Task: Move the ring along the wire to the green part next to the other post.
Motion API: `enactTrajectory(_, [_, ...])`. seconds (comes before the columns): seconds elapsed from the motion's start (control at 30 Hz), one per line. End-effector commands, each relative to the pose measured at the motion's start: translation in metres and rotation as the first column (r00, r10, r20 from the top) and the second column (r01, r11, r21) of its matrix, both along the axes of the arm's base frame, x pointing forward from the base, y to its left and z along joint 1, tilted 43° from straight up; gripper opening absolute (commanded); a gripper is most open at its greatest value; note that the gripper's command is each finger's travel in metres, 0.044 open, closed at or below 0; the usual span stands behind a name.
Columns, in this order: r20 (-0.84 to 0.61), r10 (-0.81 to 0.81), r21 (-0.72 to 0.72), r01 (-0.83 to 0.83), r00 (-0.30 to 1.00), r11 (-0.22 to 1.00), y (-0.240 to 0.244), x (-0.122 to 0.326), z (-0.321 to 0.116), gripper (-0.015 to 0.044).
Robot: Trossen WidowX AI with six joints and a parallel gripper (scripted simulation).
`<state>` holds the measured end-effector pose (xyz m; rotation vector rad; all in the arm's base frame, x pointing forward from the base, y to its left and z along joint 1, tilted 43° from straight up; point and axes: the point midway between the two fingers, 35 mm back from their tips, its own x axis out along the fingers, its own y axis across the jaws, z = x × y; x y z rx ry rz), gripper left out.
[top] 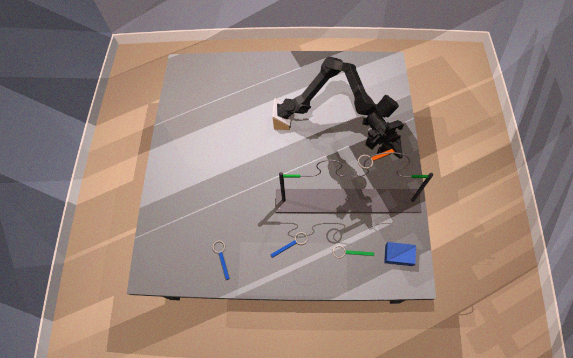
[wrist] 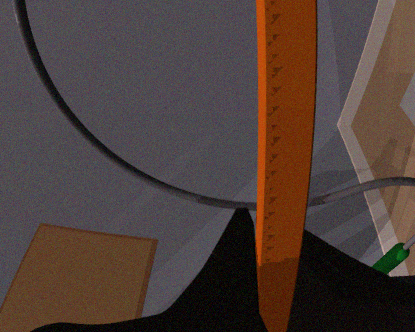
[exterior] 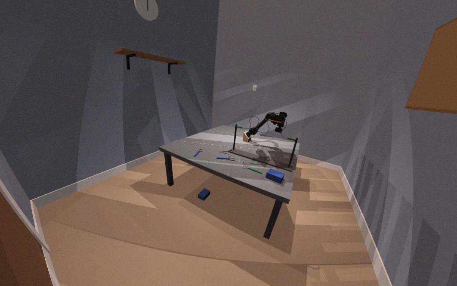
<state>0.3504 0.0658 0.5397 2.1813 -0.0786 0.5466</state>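
My gripper (top: 394, 152) (wrist: 251, 218) is shut on the orange handle (top: 381, 155) (exterior: 275, 121) (wrist: 288, 125), near the handle's right end in the top view. The pale ring (top: 358, 160) is at the handle's left end, around the grey wire (top: 329, 160) (wrist: 103, 149) on the left side of the tall right-hand bend. Whether ring and wire touch is too small to tell. In the wrist view the wire passes behind the handle, close to the fingertips. One green part (top: 291, 176) (exterior: 239, 127) adjoins the left post (top: 282, 188); the other green part (top: 420, 176) (exterior: 291, 138) (wrist: 388, 261) adjoins the right post (top: 422, 188).
A blue block (top: 400, 253) (exterior: 275, 175) lies at the table's front right. A ring with a green handle (top: 360, 253) (exterior: 254, 170) and two rings with blue handles (top: 282, 248) (top: 223, 266) lie along the front. The stand's base (top: 306, 204) lies below the wire.
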Motion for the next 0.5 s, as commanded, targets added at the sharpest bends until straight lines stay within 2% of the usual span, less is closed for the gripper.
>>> enactTrajectory(0.0, [0.001, 0.0, 0.053, 0.0, 1.0, 0.999, -0.0019, 0.0012, -0.001, -0.015])
enactTrajectory(0.47, [0.025, 0.008, 0.224, -0.014, 1.0, 0.975, -0.0069, 0.0002, 0.004, -0.015])
